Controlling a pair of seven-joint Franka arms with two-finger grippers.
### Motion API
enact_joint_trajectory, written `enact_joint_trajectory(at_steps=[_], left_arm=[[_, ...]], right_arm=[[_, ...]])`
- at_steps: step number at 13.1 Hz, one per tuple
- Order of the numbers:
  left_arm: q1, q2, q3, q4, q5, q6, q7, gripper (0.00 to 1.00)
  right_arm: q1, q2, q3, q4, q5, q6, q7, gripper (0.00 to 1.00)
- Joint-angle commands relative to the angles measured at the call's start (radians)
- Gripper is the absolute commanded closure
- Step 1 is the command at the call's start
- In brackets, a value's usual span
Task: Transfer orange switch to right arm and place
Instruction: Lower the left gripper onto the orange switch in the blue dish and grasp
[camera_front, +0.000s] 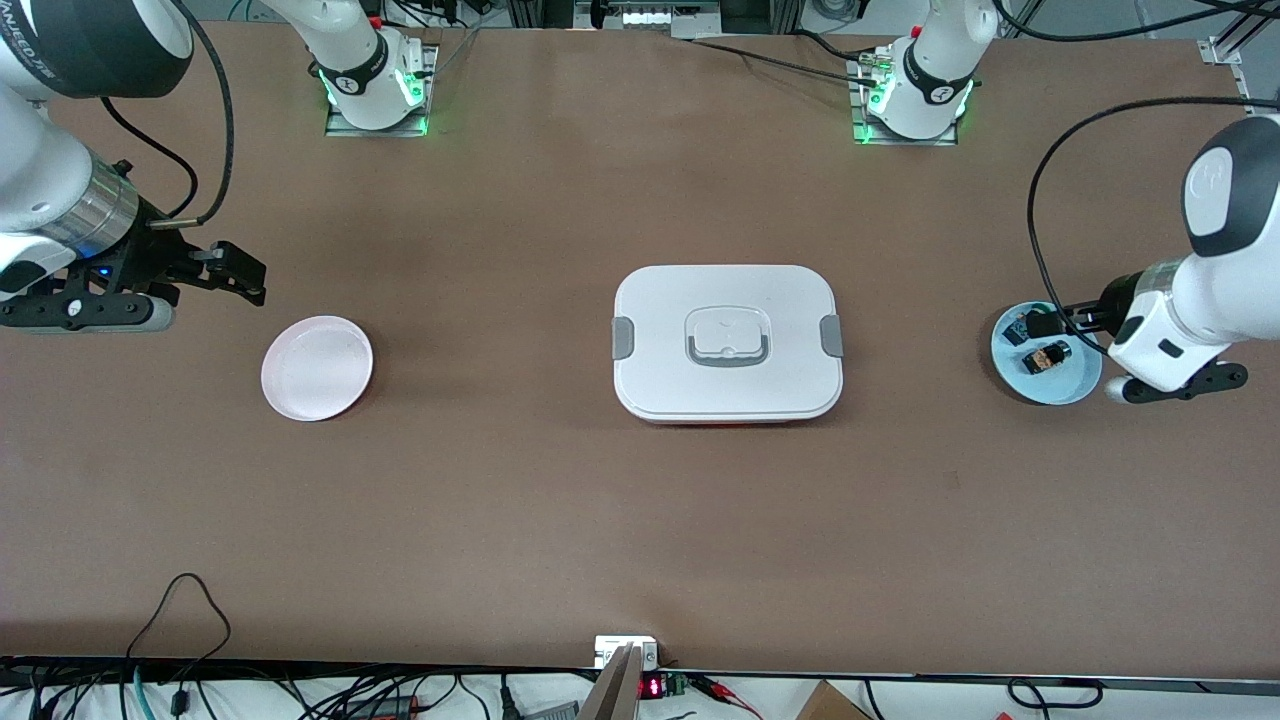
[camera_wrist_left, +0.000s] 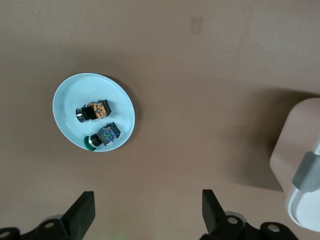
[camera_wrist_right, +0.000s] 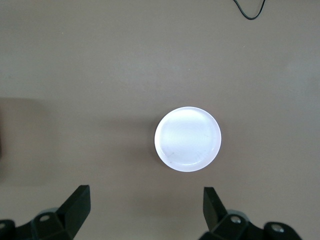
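Across the front view from its left edge to its right, we count two arms, two plates, one lidded container and two small switches on the brown worktop (camera_front: 500, 520).

At the upper left of the frame the right gripper (camera_front: 225, 270) hangs over bare worktop, just above the pink plate (camera_front: 317, 367) in the picture. Its jaws stand wide apart with nothing between them, as the right wrist view shows.

In the middle of the frame sits the white container (camera_front: 728, 342), lid on, with grey clips at both ends and a grey handle.

At the right of the frame lies the light blue plate (camera_front: 1046, 353), holding both switches. The orange switch (camera_front: 1046, 357) lies on its side near the plate's middle; the green-capped switch (camera_front: 1018, 329) lies just beside it, higher in the frame. The left gripper (camera_wrist_left: 149, 212) hangs over that plate's end of the worktop, jaws wide apart and empty. In the left wrist view the orange switch (camera_wrist_left: 94, 110) is clear of both jaws, untouched.
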Motion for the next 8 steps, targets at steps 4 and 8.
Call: enact_joint_trajectory(at_steps=[4, 8], left_arm=[[0.099, 0.071, -0.005, -0.104, 0.015, 0.181, -0.012, 0.10], [0.151, 0.125, 0.009, -0.119, 0.064, 0.201, -0.021, 0.10]], right_arm=[[-0.006, -0.002, 0.008, 0.003, -0.013, 0.010, 0.007, 0.00], [-0.001, -0.004, 0.008, 0.003, -0.013, 0.010, 0.007, 0.00]])
